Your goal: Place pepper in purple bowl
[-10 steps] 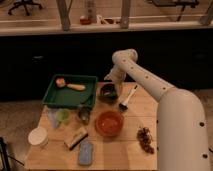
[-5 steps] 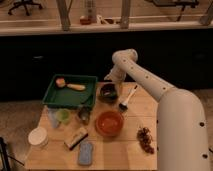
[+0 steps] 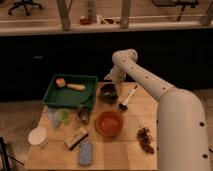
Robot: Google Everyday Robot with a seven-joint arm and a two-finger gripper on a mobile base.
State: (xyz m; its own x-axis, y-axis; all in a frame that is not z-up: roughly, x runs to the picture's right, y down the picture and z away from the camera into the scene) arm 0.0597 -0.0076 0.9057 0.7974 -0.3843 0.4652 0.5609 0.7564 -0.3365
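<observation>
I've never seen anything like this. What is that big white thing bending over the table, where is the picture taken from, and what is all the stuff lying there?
The white shape is a robot's single arm, reaching from the right across a wooden table. There is one picture, looking down at the table from the front; where the camera is mounted is not on record. The arm's gripper, its hand, is at the far edge, right above the small dark purple bowl. Whether it holds anything cannot be made out. Nearby lie a brush, a larger orange bowl, a green tray with an orange-brown item inside, a white cup, a blue sponge and a dark cluster, perhaps grapes.
</observation>
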